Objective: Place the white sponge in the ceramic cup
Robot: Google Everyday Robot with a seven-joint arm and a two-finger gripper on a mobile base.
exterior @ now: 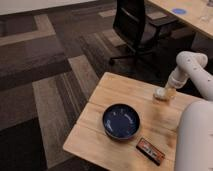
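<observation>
As the arm [192, 67] bends down, its closed gripper [169, 93] perhaps clamps the white sponge [160, 93].

My gripper [169, 91] sits at the far edge of the table [115, 90], just beside the ceramic cup [159, 94]. Both look blurry and tiny. My big white arm [197, 135] hides one table corner. The chair [135, 25] is cut off on top.

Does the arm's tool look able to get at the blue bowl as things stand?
Probably yes. The tool, shut, is at the table's far edge beside a small white object; only bare wood lies between it and the blue bowl.
</observation>
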